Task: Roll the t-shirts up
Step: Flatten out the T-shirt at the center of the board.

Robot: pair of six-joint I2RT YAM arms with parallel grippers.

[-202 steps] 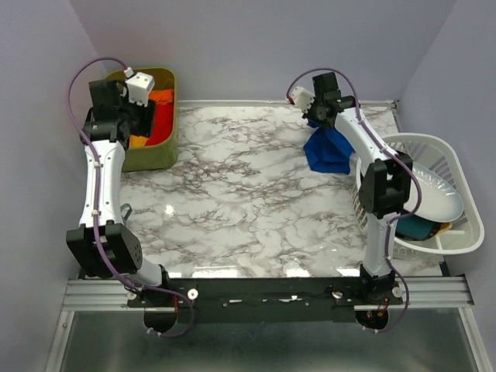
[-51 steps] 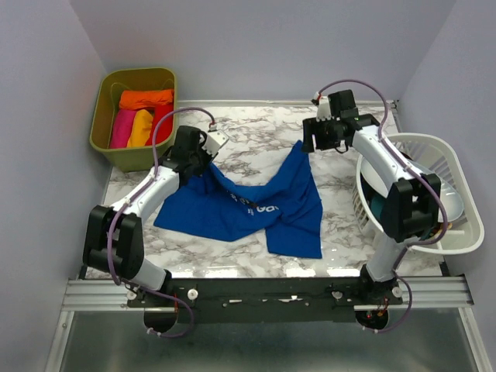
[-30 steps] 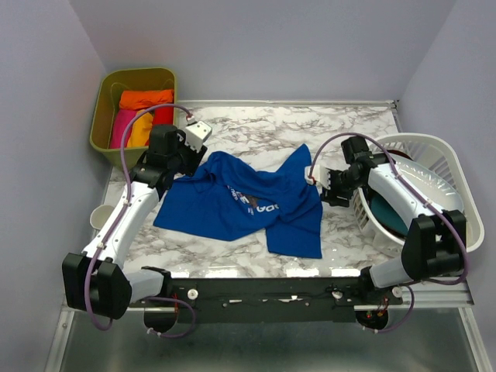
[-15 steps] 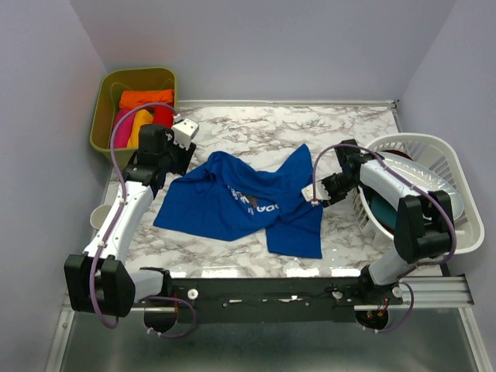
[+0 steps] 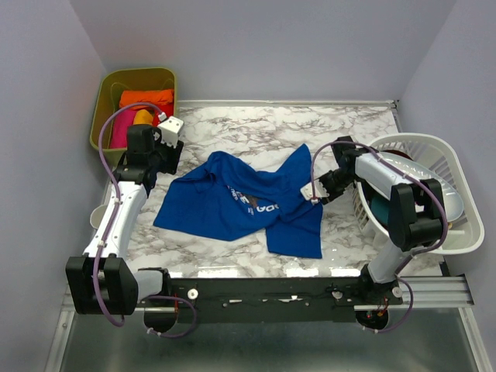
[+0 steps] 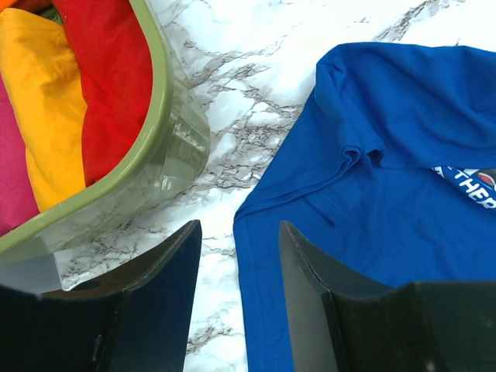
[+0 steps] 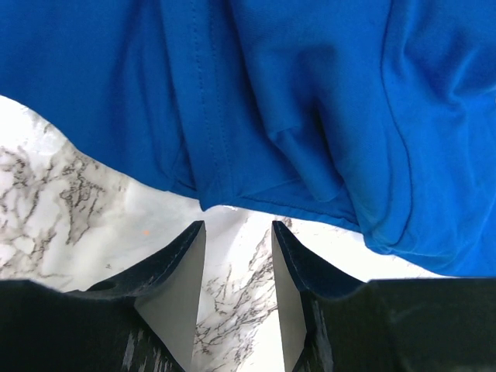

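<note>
Since no roll is yet begun on the marble table [image 5: 256,124], I list: far left, olive-green plastic bin [image 5: 172,101] of bright bundled shirts [image 5: 146,98], seemingly finished; my left claw [image 6: 236,256], half open, empty, beside it; royal-blue lettered t-shirt [image 5: 225,209], rumpled flat, centre; my right claw [image 7: 236,240], partly open, empty, at its right hem; white slatted basket [image 5: 411,139], right.

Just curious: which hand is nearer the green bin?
Left. The left hand hovers beside the green bin; the right hand is across the table, by the blue t-shirt.
</note>
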